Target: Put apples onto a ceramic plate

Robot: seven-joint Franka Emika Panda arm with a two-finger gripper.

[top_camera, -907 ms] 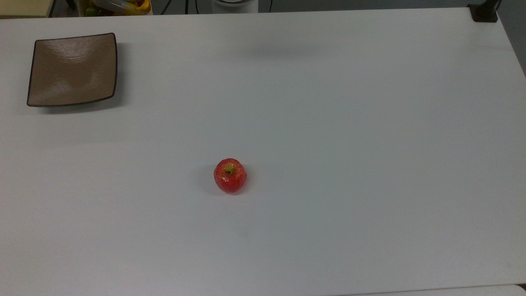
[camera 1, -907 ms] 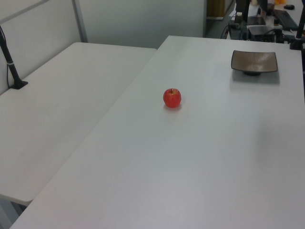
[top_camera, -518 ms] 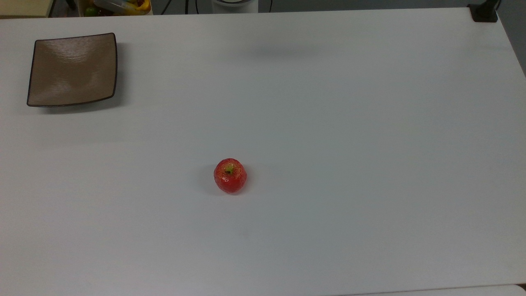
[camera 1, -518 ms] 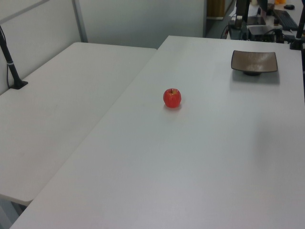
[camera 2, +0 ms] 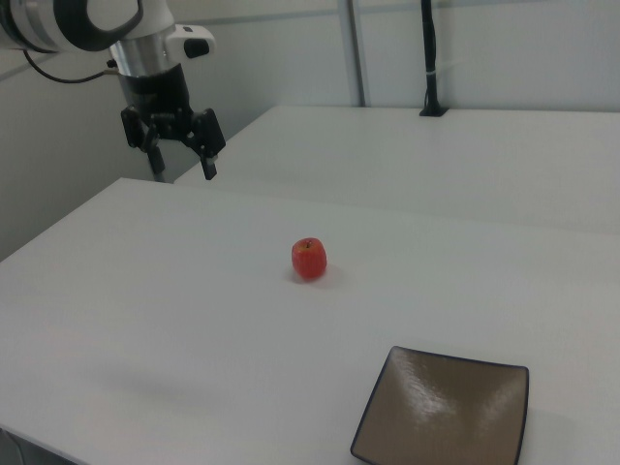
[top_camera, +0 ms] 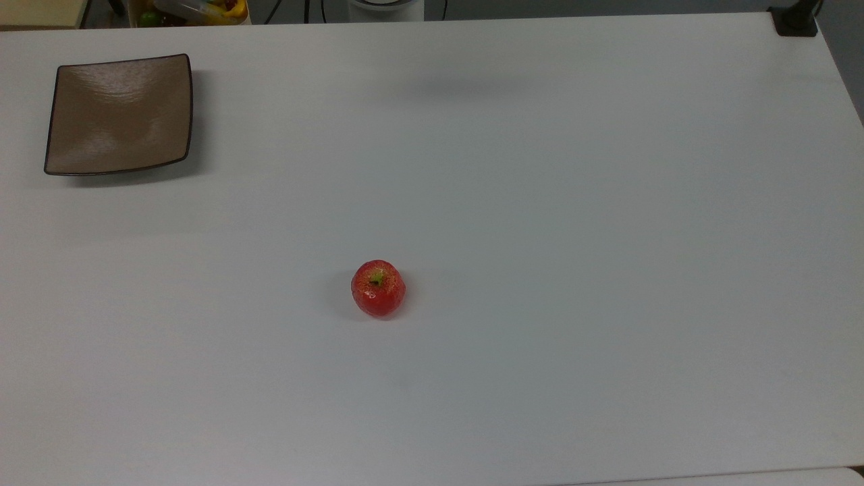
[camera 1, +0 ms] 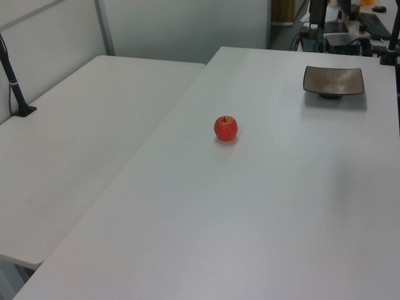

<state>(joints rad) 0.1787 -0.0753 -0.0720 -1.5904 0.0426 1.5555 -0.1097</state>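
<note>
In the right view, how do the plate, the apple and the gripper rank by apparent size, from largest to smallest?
1. The ceramic plate, clearly largest, though nearest the camera.
2. The gripper, open, farther away.
3. The apple, smallest.

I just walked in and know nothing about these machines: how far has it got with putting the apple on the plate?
Nothing looks done yet. The apple sits alone on the white table, well apart from the empty ceramic plate. In the right view the tool hangs open above the table's far edge, holding nothing. Everything is left: reach the apple, grasp it, carry it over and set it on the plate.
</note>
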